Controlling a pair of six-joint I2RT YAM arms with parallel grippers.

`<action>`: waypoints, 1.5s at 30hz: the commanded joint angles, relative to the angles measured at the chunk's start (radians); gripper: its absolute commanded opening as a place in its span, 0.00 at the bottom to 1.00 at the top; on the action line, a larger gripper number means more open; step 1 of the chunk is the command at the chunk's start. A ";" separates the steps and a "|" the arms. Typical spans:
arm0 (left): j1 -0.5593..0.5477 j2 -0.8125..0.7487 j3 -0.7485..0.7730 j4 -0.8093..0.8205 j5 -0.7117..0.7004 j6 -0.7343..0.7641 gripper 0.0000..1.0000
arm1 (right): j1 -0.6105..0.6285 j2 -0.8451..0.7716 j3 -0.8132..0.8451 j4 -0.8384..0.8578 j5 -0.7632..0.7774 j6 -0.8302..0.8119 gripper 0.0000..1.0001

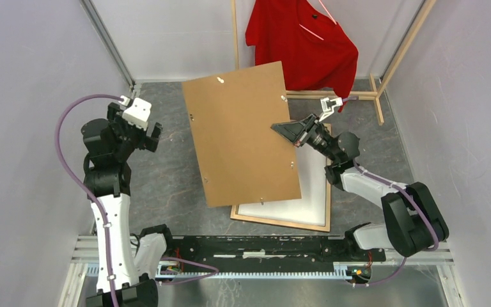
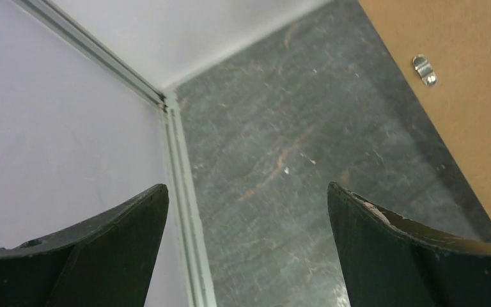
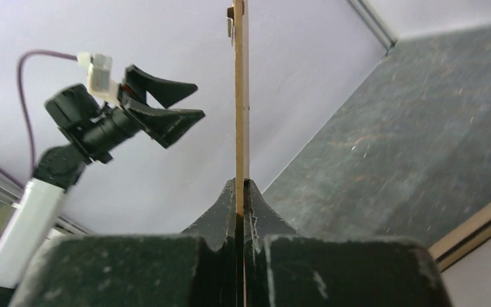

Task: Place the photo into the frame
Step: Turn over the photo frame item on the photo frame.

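Observation:
My right gripper [image 1: 282, 130] is shut on the right edge of the thin brown backing board [image 1: 240, 131] and holds it lifted and tilted over the table. In the right wrist view the board [image 3: 241, 96] stands edge-on between my closed fingers [image 3: 241, 187]. Below the board lies the frame [image 1: 281, 222], light wood side up, partly covered. A white sheet [image 1: 297, 208] lies inside its rails and looks like the photo's plain back; its printed side does not show. My left gripper [image 1: 142, 130] is open and empty over the grey floor [image 2: 246, 211], left of the board.
A wooden clothes rack [image 1: 361, 94] with a red shirt [image 1: 303, 38] stands at the back right. Pale walls close in left, right and back. A metal rail [image 1: 262, 256] runs along the near edge. A metal clip [image 2: 424, 69] sits on the board.

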 commanded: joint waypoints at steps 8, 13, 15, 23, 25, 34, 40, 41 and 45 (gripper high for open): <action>-0.004 -0.066 -0.104 -0.156 0.213 0.139 1.00 | -0.042 -0.140 -0.191 0.166 0.119 0.332 0.00; -0.003 -0.066 -0.140 -0.179 0.232 0.159 1.00 | -0.068 -0.210 -0.273 0.088 0.130 0.361 0.00; -0.003 -0.058 -0.162 -0.179 0.244 0.165 1.00 | -0.101 -0.239 -0.319 0.059 0.109 0.379 0.00; -0.090 0.083 -0.172 -0.165 0.233 0.159 1.00 | -0.328 -0.373 -0.502 -0.028 -0.036 0.387 0.00; -0.161 0.125 -0.175 -0.136 0.167 0.139 1.00 | -0.394 -0.396 -0.536 -0.045 -0.082 0.385 0.00; -0.410 0.372 -0.167 -0.017 0.006 0.090 1.00 | -0.625 -0.366 -0.575 -0.136 -0.282 0.340 0.00; -0.453 0.529 -0.140 0.077 -0.004 0.098 1.00 | -0.635 -0.330 -0.461 -0.373 -0.324 0.175 0.00; -0.455 0.551 -0.135 0.091 -0.003 0.098 1.00 | -0.635 -0.333 -0.449 -0.399 -0.317 0.154 0.00; -0.466 0.630 -0.131 0.148 0.022 0.092 1.00 | -0.636 -0.324 -0.413 -0.457 -0.287 0.118 0.00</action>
